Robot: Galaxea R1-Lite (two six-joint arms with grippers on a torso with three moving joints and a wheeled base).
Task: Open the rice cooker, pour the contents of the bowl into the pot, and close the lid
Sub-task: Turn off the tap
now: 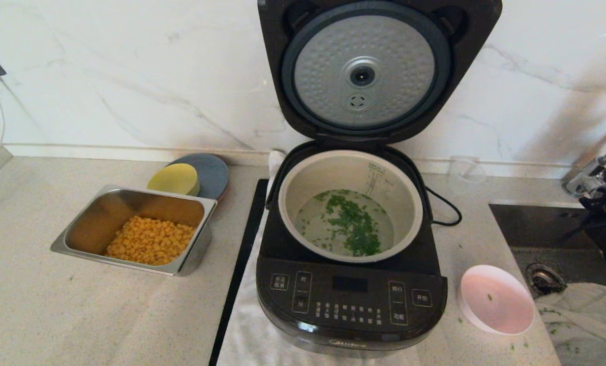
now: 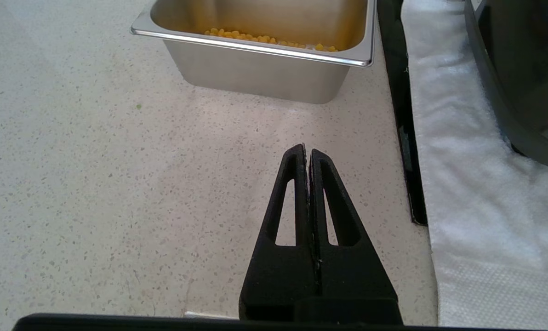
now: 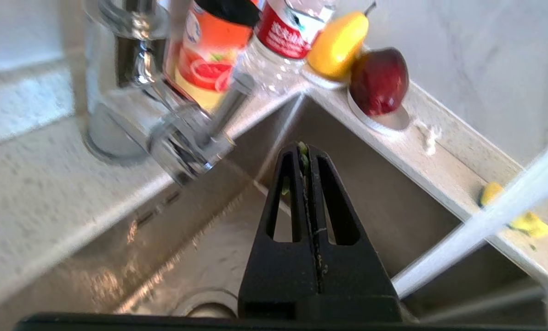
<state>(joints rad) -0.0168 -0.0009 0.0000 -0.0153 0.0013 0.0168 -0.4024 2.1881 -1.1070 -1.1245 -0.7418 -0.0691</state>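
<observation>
With its lid (image 1: 364, 71) raised upright, rice cooker (image 1: 351, 295) centre counter, pot (image 1: 350, 203) inside holding green contents (image 1: 354, 223), pink bowl (image 1: 496, 300) just right, left gripper (image 2: 307, 154) closed empty over counter, right gripper (image 3: 304, 151) closed empty over sink (image 3: 200, 257)

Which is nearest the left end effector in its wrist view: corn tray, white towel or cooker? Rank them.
The left end effector is shut, over bare counter.
1. White towel, beside it toward the cooker.
2. Corn tray, ahead of the tips.
3. Cooker, beyond the towel, standing on it.
</observation>
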